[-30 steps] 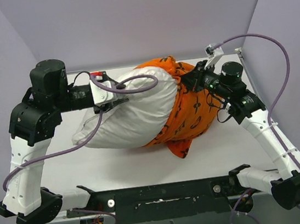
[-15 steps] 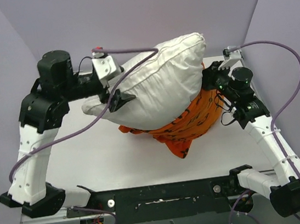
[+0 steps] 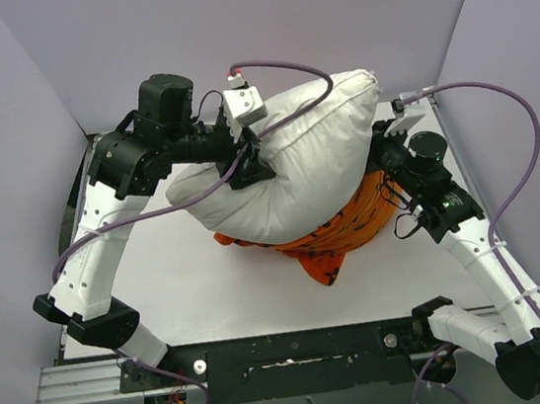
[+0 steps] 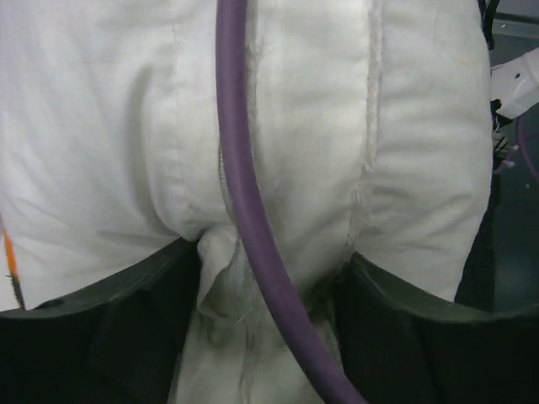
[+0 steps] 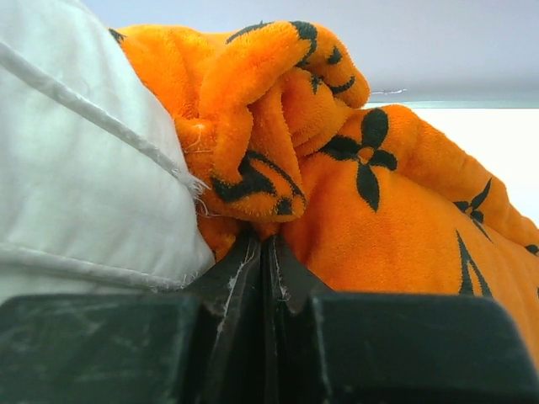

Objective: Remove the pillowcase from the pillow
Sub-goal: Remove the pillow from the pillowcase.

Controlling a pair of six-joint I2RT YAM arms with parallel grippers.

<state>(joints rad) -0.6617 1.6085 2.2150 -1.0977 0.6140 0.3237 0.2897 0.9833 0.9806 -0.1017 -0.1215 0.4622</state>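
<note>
Now L gripper [image 3: 251, 165] has its 2 jaws spread wide astride a fold of the white pillow [image 3: 314, 156], which lies propped over the orange pillowcase [image 3: 352, 216] at centre-right. R gripper [image 5: 263, 244], far right, is clamped on pillowcase fabric.

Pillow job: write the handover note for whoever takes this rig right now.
Left gripper: fingers spread around a bulge of the pillow; whether they squeeze it is unclear.
Right gripper: shut on a fold of the pillowcase.
Pillow lies raised over the bunched pillowcase on the table.
Done: most of the pillow is bare.
Left: pull the two fully apart.
</note>
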